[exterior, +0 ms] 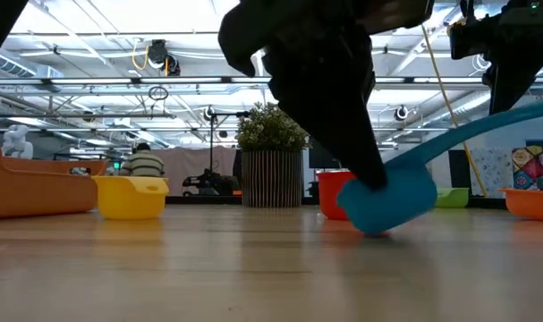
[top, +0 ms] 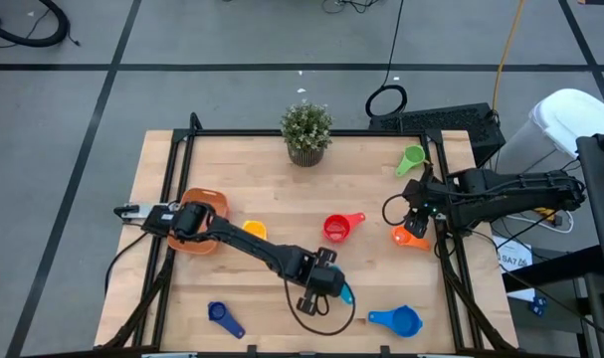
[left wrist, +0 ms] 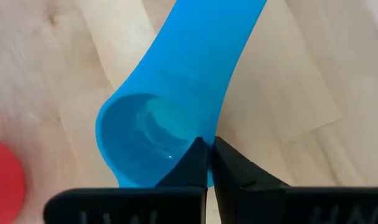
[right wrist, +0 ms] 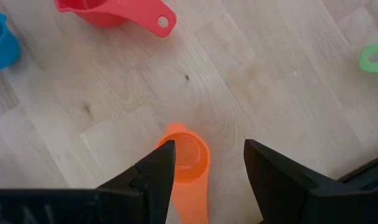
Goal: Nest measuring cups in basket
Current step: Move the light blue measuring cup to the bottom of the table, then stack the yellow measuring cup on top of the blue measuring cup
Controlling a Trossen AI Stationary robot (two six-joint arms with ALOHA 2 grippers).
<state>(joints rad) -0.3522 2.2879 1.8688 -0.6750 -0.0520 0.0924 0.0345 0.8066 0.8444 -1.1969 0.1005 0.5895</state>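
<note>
My left gripper [top: 329, 286] is near the table's near edge, shut on the light blue measuring cup [left wrist: 176, 93], which shows tilted in the low view [exterior: 392, 197]. My right gripper [right wrist: 207, 165] hangs open over the small orange cup [right wrist: 187, 163], a finger on either side of the bowl, touching nothing. On the wood rest the red cup [top: 338, 228], yellow cup [top: 254, 231], green cup [top: 411, 159], dark blue cup [top: 225, 317] and blue cup [top: 396, 320]. The orange basket [top: 210, 202] sits at the left, partly under the left arm. My left gripper pinches the light blue cup's bowl wall [left wrist: 208, 179], one finger inside the bowl and one outside, coming from above. The cup is tilted, its handle [exterior: 486, 130] rising up and away, its bowl's underside [exterior: 374, 229] at the table top.
A potted plant [top: 306, 132] stands at the far edge's middle. The red cup lies between the two grippers. The left arm [top: 252, 244] stretches across the table from the basket to its near middle. Bare wood lies between the plant and the red cup.
</note>
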